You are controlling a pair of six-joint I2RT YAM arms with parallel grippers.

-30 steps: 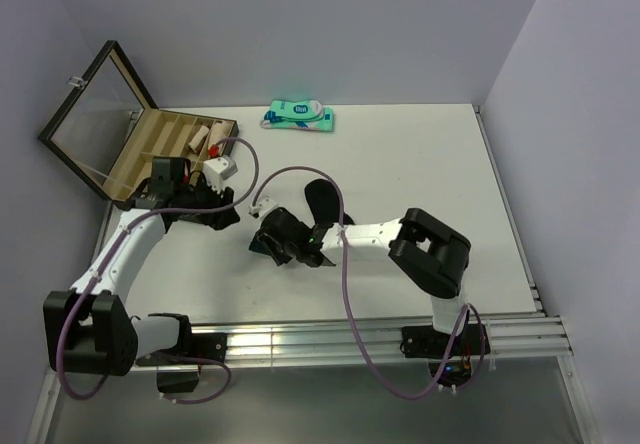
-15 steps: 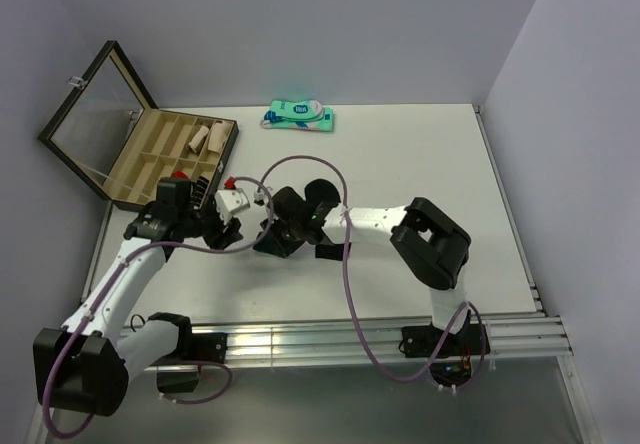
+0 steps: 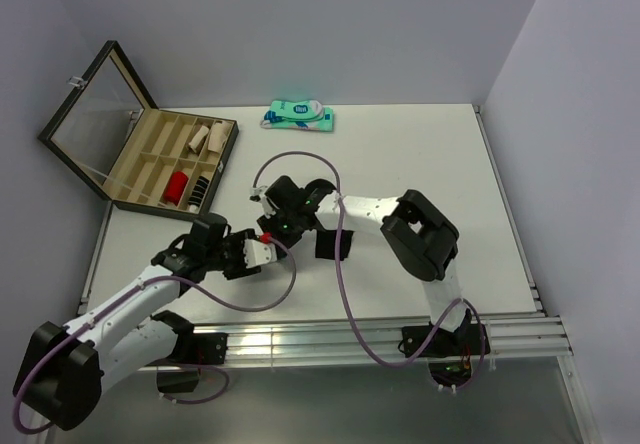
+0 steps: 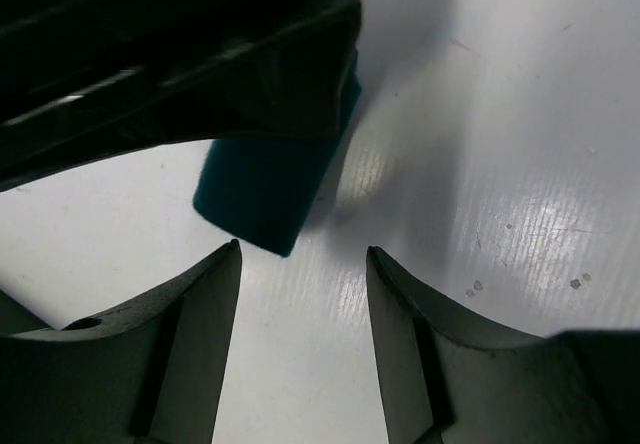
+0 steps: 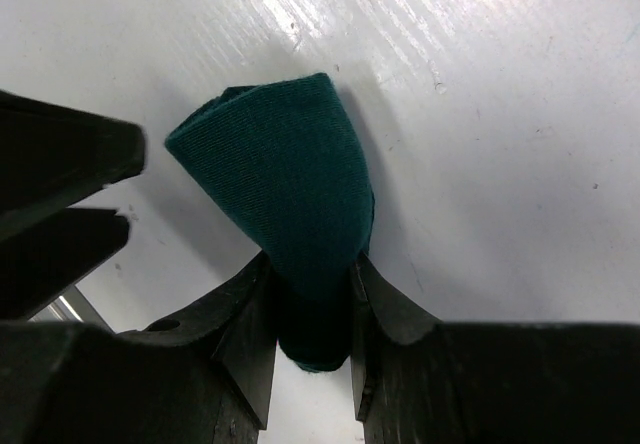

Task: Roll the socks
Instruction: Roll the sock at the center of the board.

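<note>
A dark green sock [image 5: 290, 179], folded over on itself, rises from between my right gripper's [image 5: 312, 264] fingers, which are shut on its lower end just above the white table. In the left wrist view the same green sock [image 4: 262, 189] hangs under the right gripper's dark body, slightly beyond my left gripper [image 4: 302, 256], which is open with only bare table between its fingers. From above, the left gripper [image 3: 258, 251] and right gripper [image 3: 278, 219] meet tip to tip at the table's middle. The black sock [image 3: 336, 246] lies partly under the right forearm.
An open wooden compartment box [image 3: 150, 154] stands at the back left, holding a red roll [image 3: 177, 184] and beige rolls [image 3: 205, 136]. A teal-and-white packaged pair [image 3: 298, 116] lies at the back. Metal rails [image 3: 350, 336] run along the near edge.
My left arm has swung away from the box down to the table's middle, facing the right gripper. The right gripper has stayed in place, still holding the green sock.
</note>
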